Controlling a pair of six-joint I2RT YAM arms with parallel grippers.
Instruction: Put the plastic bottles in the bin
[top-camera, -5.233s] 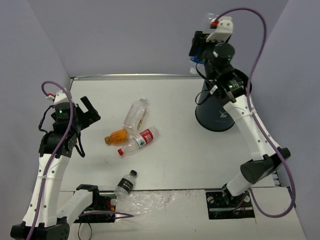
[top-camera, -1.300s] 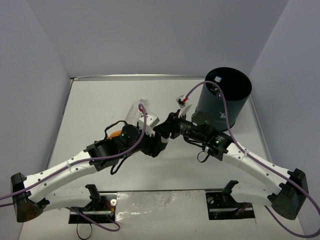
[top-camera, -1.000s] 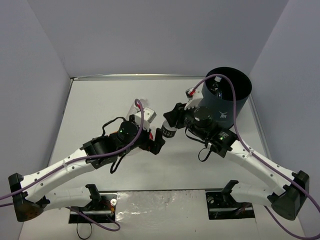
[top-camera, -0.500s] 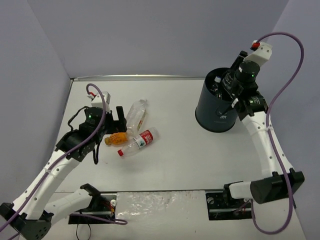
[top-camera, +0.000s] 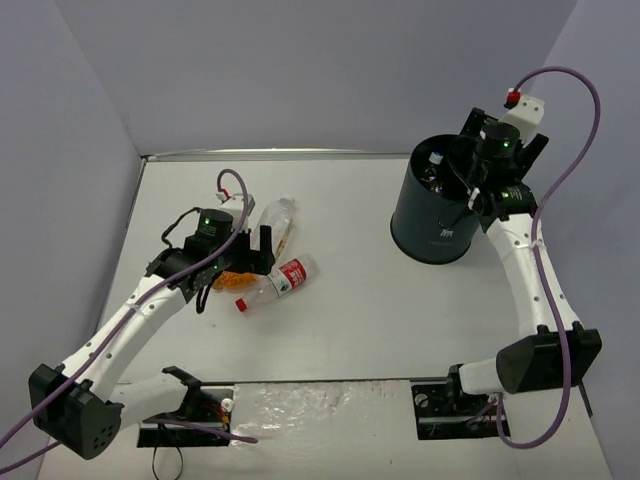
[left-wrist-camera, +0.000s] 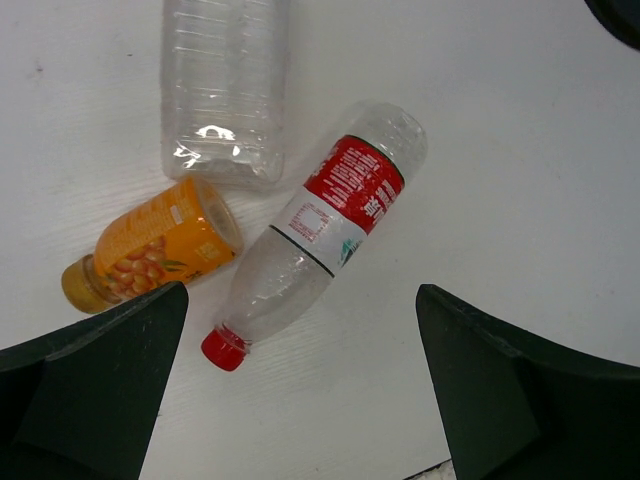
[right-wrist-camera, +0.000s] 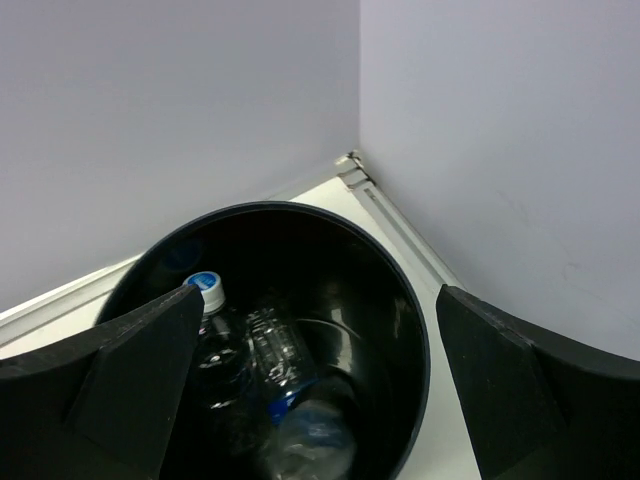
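Note:
Three bottles lie together left of centre: a clear one with a red label and red cap (top-camera: 280, 281) (left-wrist-camera: 320, 225), a small orange-filled one (top-camera: 232, 280) (left-wrist-camera: 150, 245), and a plain clear one (top-camera: 279, 221) (left-wrist-camera: 222, 85). My left gripper (top-camera: 252, 250) (left-wrist-camera: 300, 400) hangs open and empty just above them. The dark round bin (top-camera: 437, 205) (right-wrist-camera: 395, 300) stands at the back right. Inside it lie clear bottles, one with a blue-and-white cap (right-wrist-camera: 206, 286), one with a blue label (right-wrist-camera: 290, 390). My right gripper (top-camera: 468, 185) (right-wrist-camera: 315, 390) is open and empty over the bin's mouth.
Grey walls close the table at the back and both sides; the bin stands near the back right corner (right-wrist-camera: 350, 165). White bare tabletop (top-camera: 360, 300) spreads between the bottles and the bin. The arm bases and cables sit along the near edge.

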